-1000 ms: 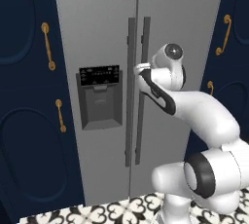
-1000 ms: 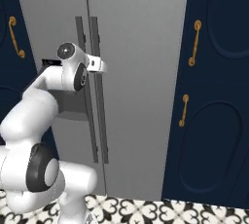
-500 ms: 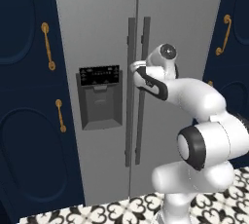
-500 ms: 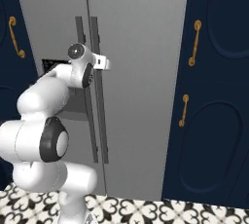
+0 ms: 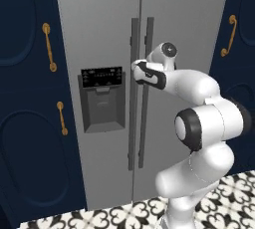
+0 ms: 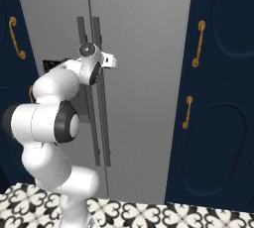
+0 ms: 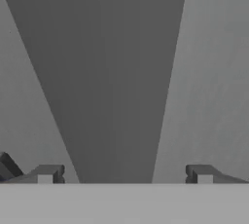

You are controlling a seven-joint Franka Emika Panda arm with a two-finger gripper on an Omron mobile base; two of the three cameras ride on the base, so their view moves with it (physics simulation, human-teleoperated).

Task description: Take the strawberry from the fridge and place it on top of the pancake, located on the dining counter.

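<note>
Left base view, change: the arm has reached further forward than a second ago, elbow now bulging at 4 o'clock, and the gripper (image 5: 139, 71) has pushed left onto the door handles.
Left base view, fridge: the fridge (image 5: 99, 29) stands shut dead ahead, both grey doors closed, twin handles (image 5: 134, 88) running down the centre.
Left base view, writing: the black dispenser panel (image 5: 101, 77) at 9 o'clock of the hand carries pale marks, too small to read.
Left base view, surroundings: navy cabinets (image 5: 27, 123) with gold pulls on both flanks, patterned tile floor (image 5: 119, 218) at 6 o'clock.

Right base view, change: the wrist has slid closer to the handles since the earlier frame; the cabinets have not shifted.
Right base view, gripper: the hand (image 6: 99, 66) sits against the handles (image 6: 101, 123), its fingers hidden behind the wrist.
Right base view, extra: this side gives the right door's plain grey face (image 6: 144, 73) and the two gold pulls (image 6: 198, 43) at 3 o'clock; just a sliver of the dispenser shows behind the arm.

Hand view, gripper: fingertips (image 7: 48, 174) stand wide apart at 7 and 5 o'clock, the handle between the pads.
Hand view, handle: a dark grey bar (image 7: 116, 72) rises from 6 o'clock and widens to 12, centred between the tips; contact cannot be told.
Strawberry: behind closed doors, so its spot cannot be told.
</note>
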